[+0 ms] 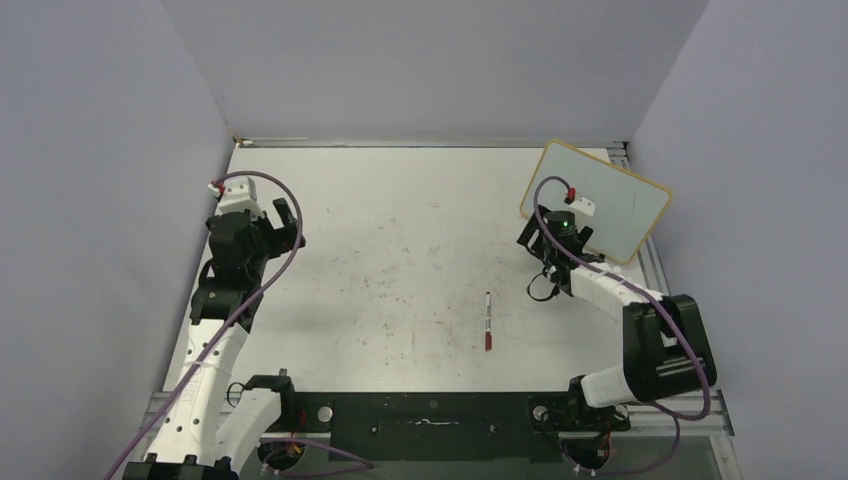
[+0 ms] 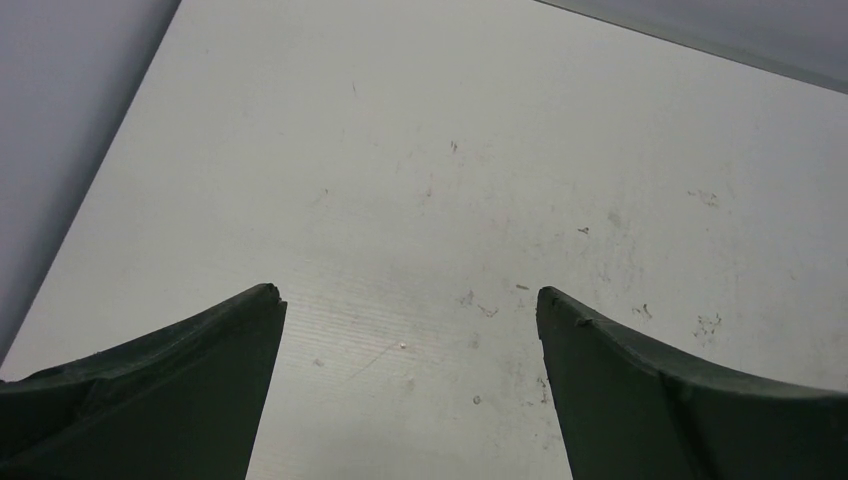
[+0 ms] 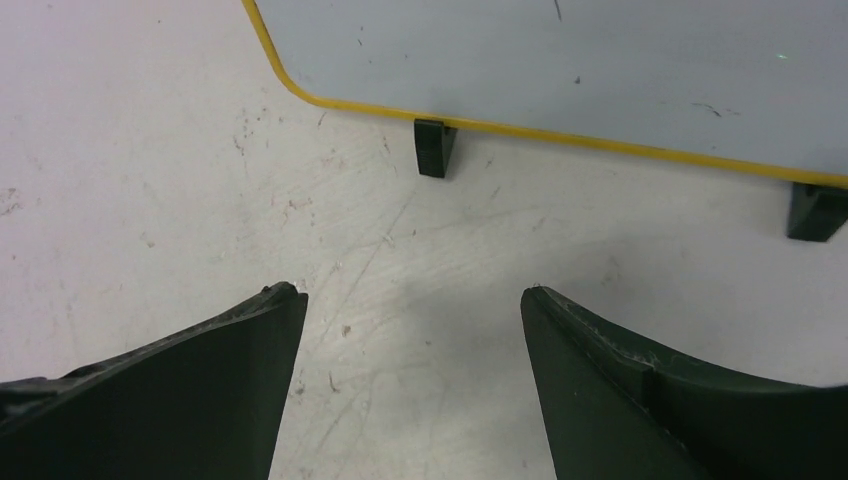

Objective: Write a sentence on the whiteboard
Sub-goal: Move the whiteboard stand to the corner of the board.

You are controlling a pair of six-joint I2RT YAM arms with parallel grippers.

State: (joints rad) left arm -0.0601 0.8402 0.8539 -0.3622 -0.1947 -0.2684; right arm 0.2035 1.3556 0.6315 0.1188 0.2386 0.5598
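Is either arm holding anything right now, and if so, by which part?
Nothing is held. The left gripper and the right gripper are both open and empty; the marker lies on the table, apart from both.

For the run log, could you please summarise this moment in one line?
left gripper: open, above table | right gripper: open, before whiteboard | marker: lying on table, untouched | whiteboard: no words visible
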